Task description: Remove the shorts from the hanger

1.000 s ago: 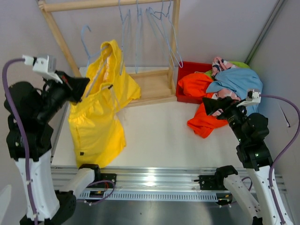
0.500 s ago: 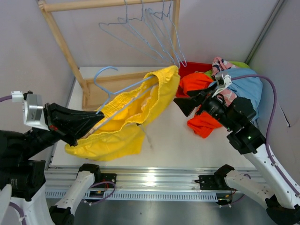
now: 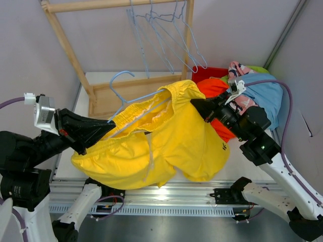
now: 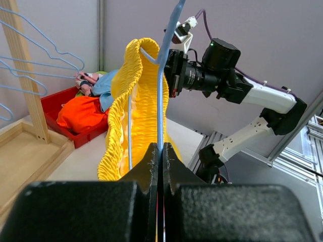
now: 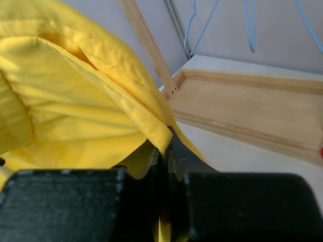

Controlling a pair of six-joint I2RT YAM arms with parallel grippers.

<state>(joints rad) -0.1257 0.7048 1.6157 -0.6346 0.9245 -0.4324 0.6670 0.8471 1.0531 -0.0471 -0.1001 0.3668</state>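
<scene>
Yellow shorts (image 3: 171,141) centre frame, draped on blue hanger (image 4: 160,101) | left hand (image 4: 160,151) pinching hanger wire | right hand (image 5: 165,146) pinching shorts' edge, right of centre

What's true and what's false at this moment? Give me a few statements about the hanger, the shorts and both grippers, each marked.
1. The left gripper is shut on the blue hanger. True.
2. The yellow shorts lie in the red bin. False: they hang in the air, spread between the two grippers, with the waistband on the hanger.
3. The right gripper is shut on an edge of the yellow shorts. True.
4. The wooden rack carries no hangers. False: several bare wire hangers hang from its top bar.
5. The orange shorts are on the blue hanger. False: they lie in the heap at the red bin.
</scene>
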